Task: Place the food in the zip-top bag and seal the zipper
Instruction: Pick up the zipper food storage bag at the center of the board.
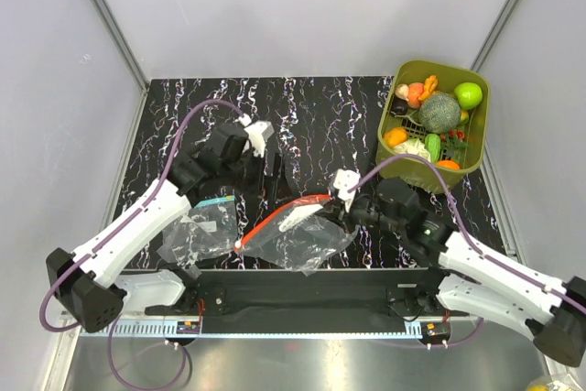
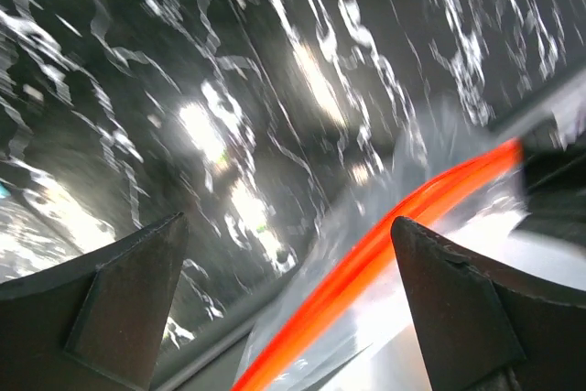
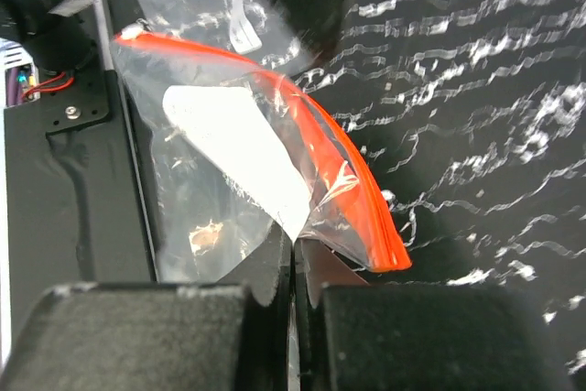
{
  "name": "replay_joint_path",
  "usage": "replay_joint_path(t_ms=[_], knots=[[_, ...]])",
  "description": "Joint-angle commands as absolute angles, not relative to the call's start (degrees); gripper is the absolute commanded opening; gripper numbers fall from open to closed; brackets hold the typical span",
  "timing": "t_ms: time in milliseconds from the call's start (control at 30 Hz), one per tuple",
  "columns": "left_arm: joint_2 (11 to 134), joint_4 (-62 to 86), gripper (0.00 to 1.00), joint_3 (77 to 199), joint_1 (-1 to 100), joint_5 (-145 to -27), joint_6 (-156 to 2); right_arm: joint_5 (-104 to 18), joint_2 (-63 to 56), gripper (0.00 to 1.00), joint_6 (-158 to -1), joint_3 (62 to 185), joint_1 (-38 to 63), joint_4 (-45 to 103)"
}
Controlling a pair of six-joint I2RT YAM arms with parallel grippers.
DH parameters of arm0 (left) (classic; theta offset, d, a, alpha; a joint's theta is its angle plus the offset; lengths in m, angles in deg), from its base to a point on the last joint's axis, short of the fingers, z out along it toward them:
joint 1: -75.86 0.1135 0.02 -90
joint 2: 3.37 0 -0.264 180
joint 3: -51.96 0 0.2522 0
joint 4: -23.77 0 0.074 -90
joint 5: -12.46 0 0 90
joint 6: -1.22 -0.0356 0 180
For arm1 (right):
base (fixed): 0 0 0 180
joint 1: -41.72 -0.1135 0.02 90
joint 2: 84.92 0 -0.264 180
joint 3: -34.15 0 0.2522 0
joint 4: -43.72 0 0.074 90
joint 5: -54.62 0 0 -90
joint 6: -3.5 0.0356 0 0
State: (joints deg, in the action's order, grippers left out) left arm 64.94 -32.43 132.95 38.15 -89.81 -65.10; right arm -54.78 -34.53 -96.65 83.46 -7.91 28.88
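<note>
**Right gripper pinches the bag's corner; left gripper spread wide beside the zipper**

The right gripper point(image 3: 295, 258) has its two fingers pressed together at the lower centre of its wrist view. Clear film of the zip-top bag point(image 3: 220, 162) is nipped between them, just beside the near end of the zipper point(image 3: 330, 153). From that pinch the red-orange strip arcs up to the upper left of the frame. A white label point(image 3: 243, 139) shows through the crinkled plastic beneath it.

In the overhead view the right gripper point(image 1: 337, 197) sits at frame centre. The zip-top bag point(image 1: 298, 240) hangs below and to its left above the black marbled table point(image 1: 311, 116), and the zipper point(image 1: 284, 211) slants down toward the lower left.

The left gripper point(image 1: 272, 169) stands left of centre, just above the zipper's upper stretch. In its wrist view the left gripper point(image 2: 284, 226) has its fingers spread wide and holds nothing. The blurred zipper point(image 2: 366, 263) runs diagonally across the lower right, just past the tip of the right finger.

A second bag point(image 1: 206, 231) with a teal strip lies at lower left, beside the left arm.

The food point(image 1: 439, 112) is all in the olive-green tub point(image 1: 478, 139) at the upper right, well apart from the bag.
</note>
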Motion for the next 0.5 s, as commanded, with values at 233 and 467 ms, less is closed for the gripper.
replay_joint_path(t_ms=[233, 467], knots=[[52.54, -20.85, 0.99, 119.97, 41.41, -116.63, -64.53, -59.55, -45.46, 0.0, -103.11, 81.93, -8.03, 31.28], [49.54, -17.41, 0.99, 118.11, 41.41, -124.29, -62.5, -62.98, -42.47, 0.0, -103.02, 84.3, -8.12, 31.8]])
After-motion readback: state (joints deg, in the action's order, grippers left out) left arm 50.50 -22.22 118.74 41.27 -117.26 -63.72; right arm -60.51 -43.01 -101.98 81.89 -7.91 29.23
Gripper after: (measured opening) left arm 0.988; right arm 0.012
